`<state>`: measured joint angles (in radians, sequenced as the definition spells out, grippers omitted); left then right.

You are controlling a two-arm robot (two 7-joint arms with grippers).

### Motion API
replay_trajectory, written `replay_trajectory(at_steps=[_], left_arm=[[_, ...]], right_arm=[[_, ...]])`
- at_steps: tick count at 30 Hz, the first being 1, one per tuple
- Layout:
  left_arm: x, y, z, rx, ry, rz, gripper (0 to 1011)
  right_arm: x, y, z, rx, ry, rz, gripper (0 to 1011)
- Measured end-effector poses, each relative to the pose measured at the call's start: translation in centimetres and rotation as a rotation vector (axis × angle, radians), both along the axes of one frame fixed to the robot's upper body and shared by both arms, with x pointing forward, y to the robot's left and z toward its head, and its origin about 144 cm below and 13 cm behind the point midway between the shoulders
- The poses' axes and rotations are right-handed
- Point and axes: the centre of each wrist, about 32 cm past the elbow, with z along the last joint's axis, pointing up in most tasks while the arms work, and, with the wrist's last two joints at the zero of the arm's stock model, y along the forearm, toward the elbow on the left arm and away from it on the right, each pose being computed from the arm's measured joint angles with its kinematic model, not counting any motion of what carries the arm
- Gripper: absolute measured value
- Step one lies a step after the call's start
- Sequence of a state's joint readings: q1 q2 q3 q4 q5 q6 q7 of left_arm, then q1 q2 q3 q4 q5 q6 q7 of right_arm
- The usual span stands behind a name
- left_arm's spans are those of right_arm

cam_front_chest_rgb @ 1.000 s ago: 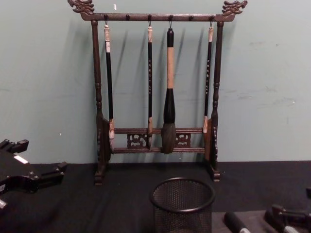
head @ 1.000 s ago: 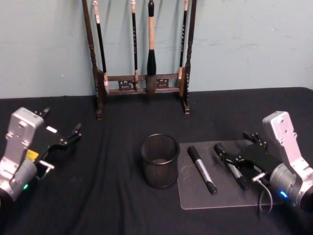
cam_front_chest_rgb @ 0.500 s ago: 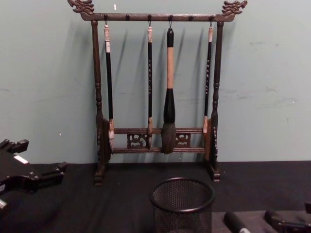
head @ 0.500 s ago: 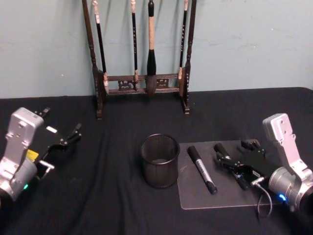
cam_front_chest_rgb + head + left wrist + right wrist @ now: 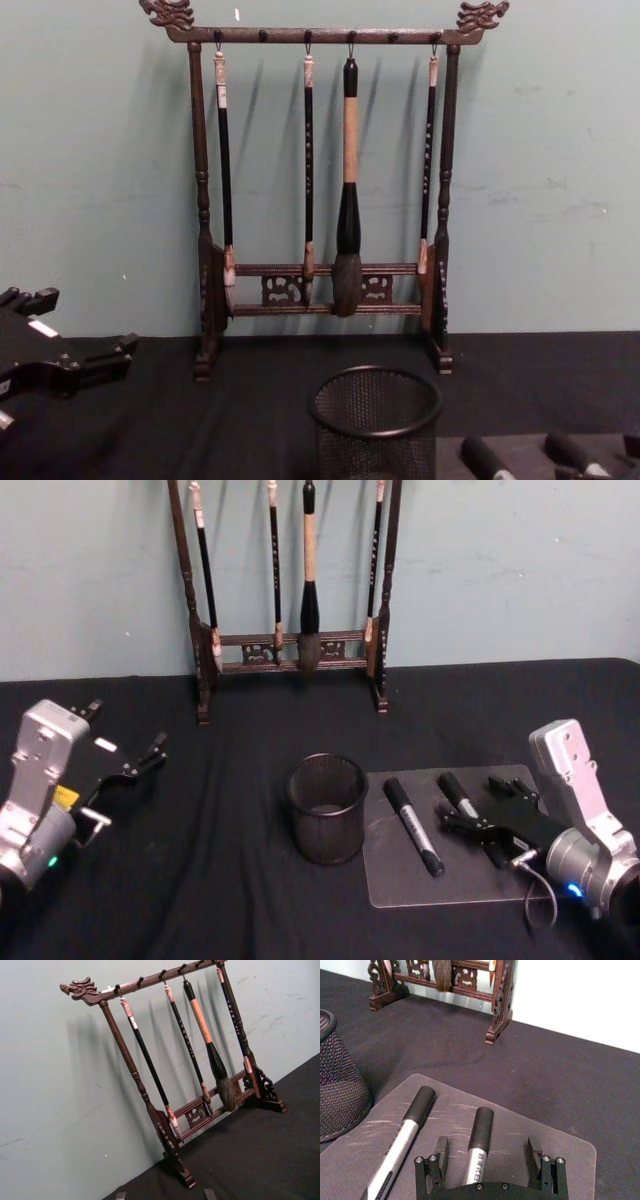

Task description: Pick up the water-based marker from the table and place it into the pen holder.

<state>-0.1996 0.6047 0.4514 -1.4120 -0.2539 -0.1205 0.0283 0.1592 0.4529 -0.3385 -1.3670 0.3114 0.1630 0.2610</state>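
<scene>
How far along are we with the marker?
Done: nothing delivered; the pen holder has no marker in it. In hand: the right gripper sits low over the right-hand marker on the mat, jaws open either side. Remaining: grip, lift, drop into the holder. The left gripper is parked at the left of the table.

Brush rack (image 5: pixel 290 638): top cut by head view's upper edge. Pen holder (image 5: pixel 376 445): base cut off in chest view. Marker (image 5: pixel 481 1132): rear end hidden behind right claw (image 5: pixel 487 1144); label print unreadable.
</scene>
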Motion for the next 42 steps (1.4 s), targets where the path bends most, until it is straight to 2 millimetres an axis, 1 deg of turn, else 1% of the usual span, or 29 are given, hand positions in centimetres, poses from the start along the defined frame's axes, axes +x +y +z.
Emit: replay_trajectory(at_steps=[27,31,32,33,35,38,39,42], left_arm=[[0.00,0.00,-0.01,0.000,0.000,0.000,1009],[0.00,0.00,-0.01,0.000,0.000,0.000,1009],[0.00,0.00,0.00,0.000,0.000,0.000,1009],[0.00,0.00,0.00,0.000,0.000,0.000,1009],[0.00,0.00,0.00,0.000,0.000,0.000,1009],[0.00,0.00,0.00,0.000,0.000,0.000,1009],[0.00,0.00,0.00,0.000,0.000,0.000,1009],[0.00,0.00,0.00,0.000,0.000,0.000,1009]], right_arm=[[0.04,0.03,-0.26,-0.006,0.022,0.002,1002],[0.04,0.05,-0.26,-0.006,0.021,0.003,928],[0.05,0.05,-0.25,-0.006,0.021,0.003,885],[0.05,0.05,-0.25,-0.006,0.021,0.003,885],[0.05,0.05,-0.25,-0.006,0.020,0.003,836],[0.05,0.05,-0.24,-0.006,0.020,0.003,733],[0.05,0.05,-0.24,-0.006,0.020,0.003,733],[0.05,0.06,-0.23,-0.006,0.019,0.003,605]])
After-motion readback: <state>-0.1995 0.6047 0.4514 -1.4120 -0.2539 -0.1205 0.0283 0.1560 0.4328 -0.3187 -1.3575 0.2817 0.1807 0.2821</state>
